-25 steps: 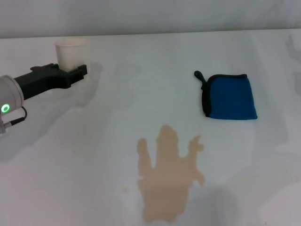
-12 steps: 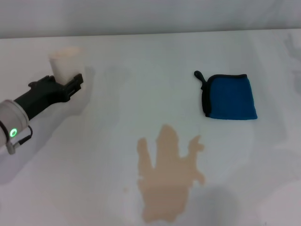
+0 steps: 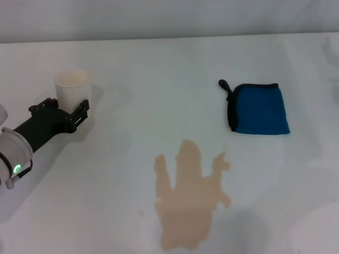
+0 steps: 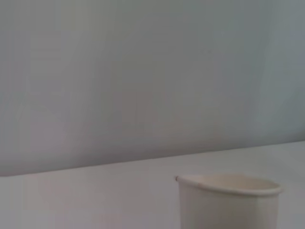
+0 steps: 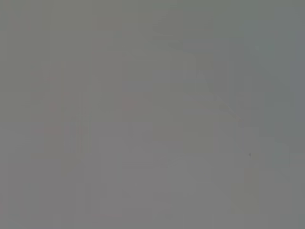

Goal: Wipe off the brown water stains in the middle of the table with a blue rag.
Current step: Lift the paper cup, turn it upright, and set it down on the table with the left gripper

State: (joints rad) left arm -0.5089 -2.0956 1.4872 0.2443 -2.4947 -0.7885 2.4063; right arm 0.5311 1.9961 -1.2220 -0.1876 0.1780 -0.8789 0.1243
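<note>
While holding the paper cup (image 3: 71, 84), left tool (image 3: 64, 106) well apart from blue rag (image 3: 260, 109)

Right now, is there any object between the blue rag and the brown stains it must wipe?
Nothing visible: only bare table lies between the blue rag and the brown water stains. The paper cup is far off in the left gripper.

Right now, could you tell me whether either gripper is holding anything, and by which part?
Yes. The left gripper holds the white paper cup between its fingers; the right gripper is out of view.
</note>
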